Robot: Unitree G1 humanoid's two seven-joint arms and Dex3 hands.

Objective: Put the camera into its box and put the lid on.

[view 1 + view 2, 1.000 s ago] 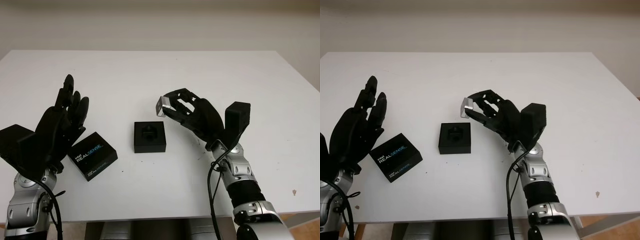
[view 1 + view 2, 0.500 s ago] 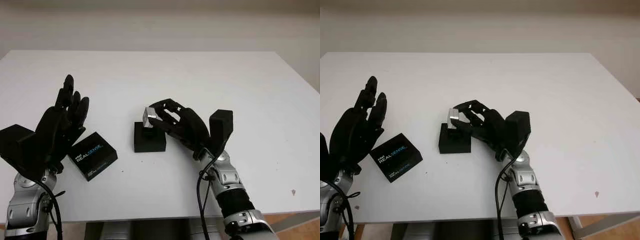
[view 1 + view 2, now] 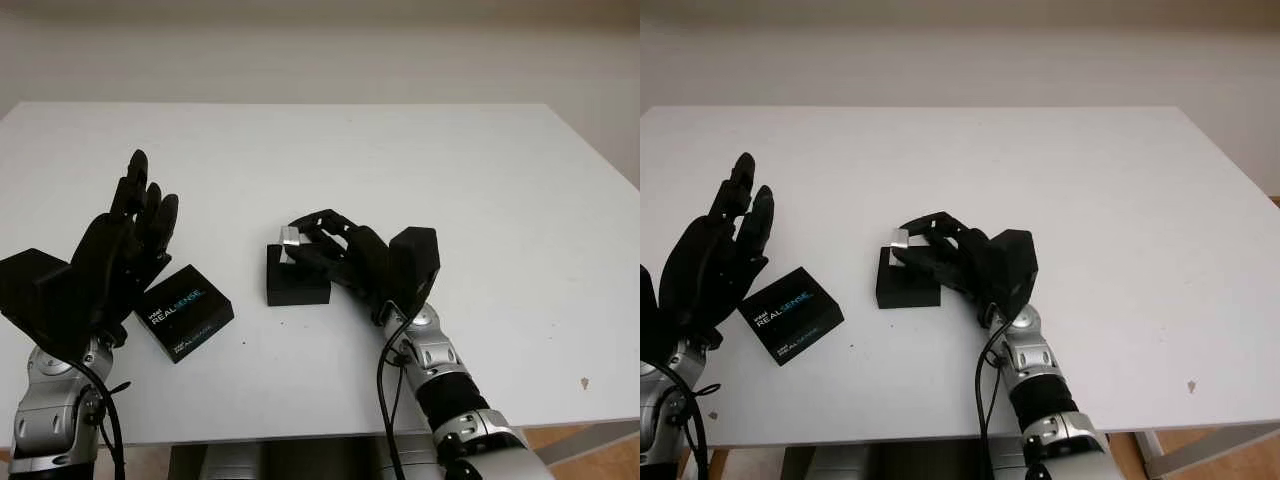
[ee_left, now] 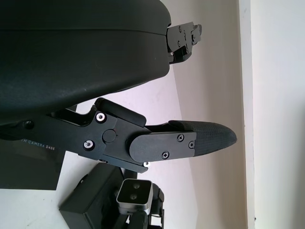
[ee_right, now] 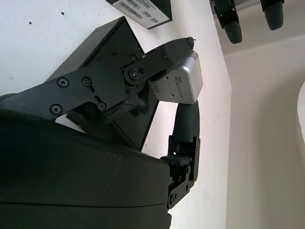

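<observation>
**Camera held over its open box**

The small silver camera [image 3: 290, 237] is pinched between the fingers [image 5: 157, 64] of the right hand [image 3: 350, 260], right above the black box [image 3: 297, 280], at the box's far left corner. From where I stand, I can't tell whether the camera already touches the box's insert. The box sits open near the middle of the white table [image 3: 400, 150]. Its lid [image 3: 186, 311], printed with REALSENSE lettering, lies flat on the table off to the left of the box, apart from it. The left hand [image 3: 115, 250] is raised above the table's left side, just beside the lid, open and holding nothing.
</observation>
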